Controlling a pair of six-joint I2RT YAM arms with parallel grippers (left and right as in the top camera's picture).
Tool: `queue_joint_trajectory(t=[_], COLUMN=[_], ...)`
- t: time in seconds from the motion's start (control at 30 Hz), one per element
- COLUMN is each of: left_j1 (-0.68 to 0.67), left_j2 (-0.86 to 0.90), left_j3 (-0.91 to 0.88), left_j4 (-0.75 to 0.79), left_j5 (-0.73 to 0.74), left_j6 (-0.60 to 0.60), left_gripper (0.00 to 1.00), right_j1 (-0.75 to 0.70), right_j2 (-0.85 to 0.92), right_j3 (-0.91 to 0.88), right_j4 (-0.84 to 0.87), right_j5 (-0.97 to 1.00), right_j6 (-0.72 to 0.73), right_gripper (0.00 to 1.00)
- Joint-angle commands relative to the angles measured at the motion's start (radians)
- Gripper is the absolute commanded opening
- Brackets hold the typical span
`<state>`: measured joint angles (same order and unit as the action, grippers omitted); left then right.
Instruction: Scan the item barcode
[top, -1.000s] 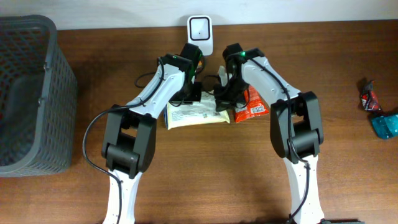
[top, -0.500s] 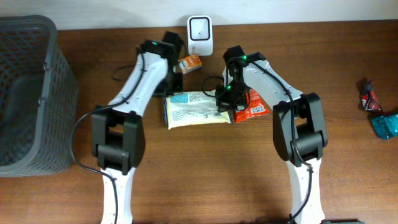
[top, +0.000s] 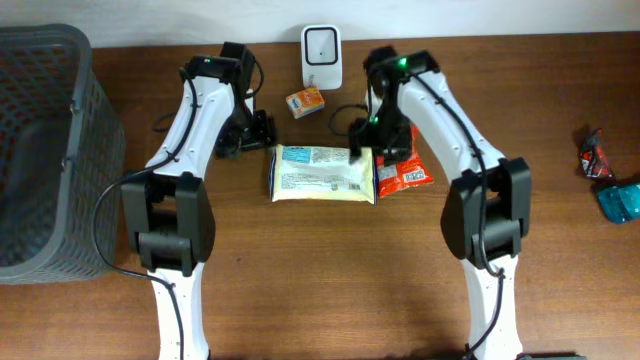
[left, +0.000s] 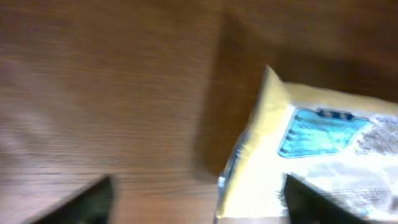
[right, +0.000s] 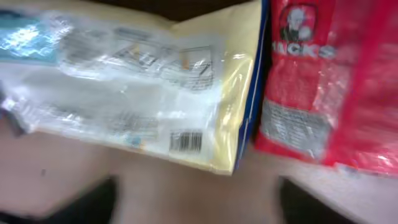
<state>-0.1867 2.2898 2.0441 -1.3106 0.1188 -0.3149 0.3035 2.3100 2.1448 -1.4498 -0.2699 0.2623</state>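
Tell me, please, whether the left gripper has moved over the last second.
Yes. The left gripper has swung left, from below the white scanner to well left of it, off the yellow packet.

A shop-checkout setup: barcode scanner, shopping basket, packaged snacks on wooden table.

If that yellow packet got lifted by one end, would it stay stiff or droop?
Probably droop: the yellow packet lies flat, its film crinkled. The glossy wrap may prove slippery. Being flat, it should not roll.
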Motion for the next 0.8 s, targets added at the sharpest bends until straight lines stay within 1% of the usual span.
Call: queue_joint_trajectory(t=[0.0,0.07,0.13,0.23,0.33,0.4,0.5,0.53,0.6,0.63,0.67,0.77], left_j1=[-0.008,-0.013,-0.014,-0.01,-0.011,-0.016,-0.018,-0.018,-0.018,-0.012,-0.006,0.016], left_j2=[-0.031,-0.029,-0.029,-0.029,-0.029,-0.029,-0.029,-0.029,-0.029,-0.029,-0.029,-0.032], left_j3=[-0.073,-0.119,-0.181,-0.278,-0.339,-0.364,-0.37,-0.37,-0.37,-0.37,-0.367,-0.35], left_j4=[0.035,0.059,0.104,0.211,0.278,0.305,0.312,0.315,0.317,0.316,0.315,0.307], left_j5=[0.107,0.122,0.171,0.293,0.347,0.364,0.364,0.363,0.362,0.356,0.356,0.356], left_j6=[0.052,0.053,0.067,0.112,0.112,0.114,0.124,0.124,0.124,0.124,0.123,0.124], left_gripper=[0.99,0.99,0.99,0.99,0.95,0.87,0.55,0.46,0.23,0.06,0.0,0.0], right_j1=[-0.004,-0.004,-0.004,-0.004,-0.003,-0.003,-0.003,-0.003,-0.003,-0.003,-0.003,-0.003], right_j2=[-0.048,-0.048,-0.048,-0.048,-0.048,-0.048,-0.048,-0.048,-0.048,-0.048,-0.048,-0.048], right_j3=[0.082,0.084,0.084,0.084,0.084,0.084,0.084,0.084,0.084,0.084,0.084,0.084], right_j4=[-0.031,-0.031,-0.03,-0.023,-0.019,-0.019,-0.019,-0.019,-0.016,-0.013,-0.005,0.012], right_j5=[0.021,0.021,0.023,0.087,0.157,0.172,0.174,0.174,0.174,0.174,0.174,0.174], right_j6=[-0.053,-0.053,-0.053,-0.053,-0.053,-0.053,-0.053,-0.053,-0.052,-0.053,-0.052,-0.052], right_gripper=[0.98,0.98,0.98,0.98,0.98,0.98,0.98,0.98,0.98,0.98,0.98,0.98])
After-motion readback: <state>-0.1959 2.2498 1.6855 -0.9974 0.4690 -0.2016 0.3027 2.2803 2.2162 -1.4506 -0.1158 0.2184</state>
